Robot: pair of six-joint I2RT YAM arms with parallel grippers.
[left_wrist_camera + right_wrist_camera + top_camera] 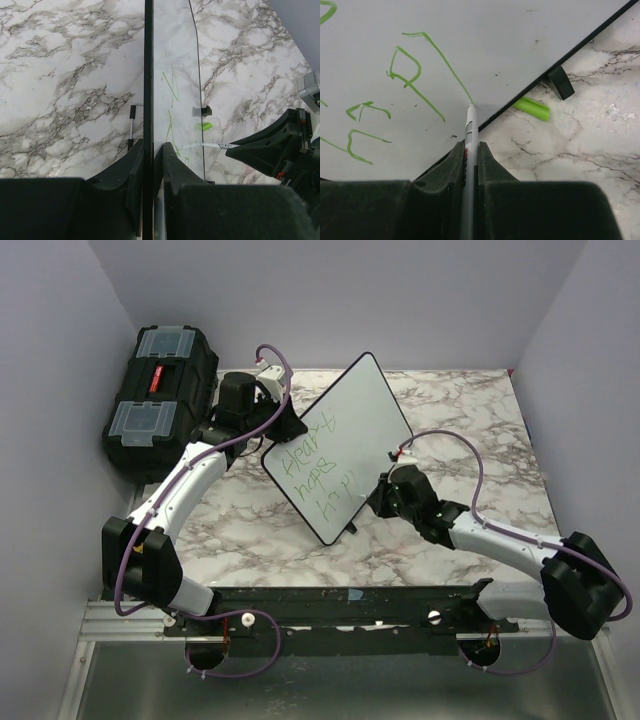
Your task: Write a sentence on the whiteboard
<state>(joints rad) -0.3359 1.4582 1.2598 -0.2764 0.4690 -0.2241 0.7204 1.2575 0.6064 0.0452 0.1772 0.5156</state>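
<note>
Seemingly whiteboard (pixel 172 60) edge between left fingers (pixel 127 165)

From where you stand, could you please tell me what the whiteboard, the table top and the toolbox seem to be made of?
The whiteboard: smooth glossy white sheet, thin black rim; likely coated board. The table top: marble-patterned, grey veins; stone or printed laminate. The toolbox: matte black plastic, probably; clear lids.
</note>
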